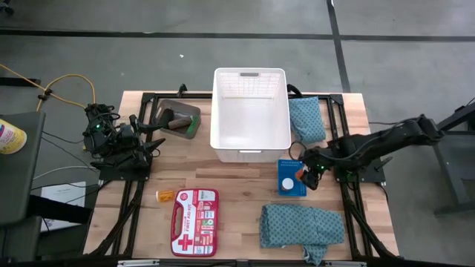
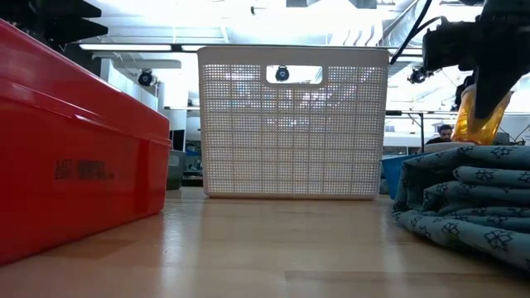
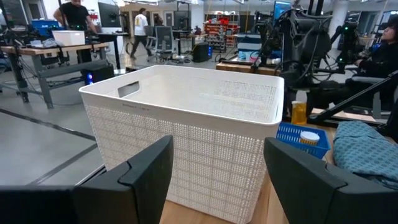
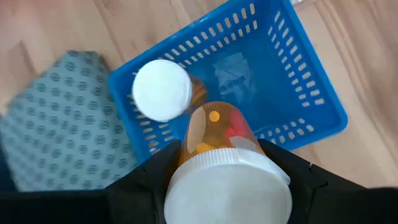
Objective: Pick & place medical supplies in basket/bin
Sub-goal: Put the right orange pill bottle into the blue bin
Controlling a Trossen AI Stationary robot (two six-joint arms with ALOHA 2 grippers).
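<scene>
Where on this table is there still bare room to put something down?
Bare wood lies between the white basket and the red first aid kit, and left of the kit past a small orange bottle. The right is crowded: the blue tray, two teal cloths and the right end effector holding another bottle.

Grey concrete floor; open workshop with desks; bright ceiling lights.

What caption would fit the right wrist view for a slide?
Right pincer holds an orange translucent bottle with white cap above a blue plastic lattice tray containing another white-capped bottle.
</scene>
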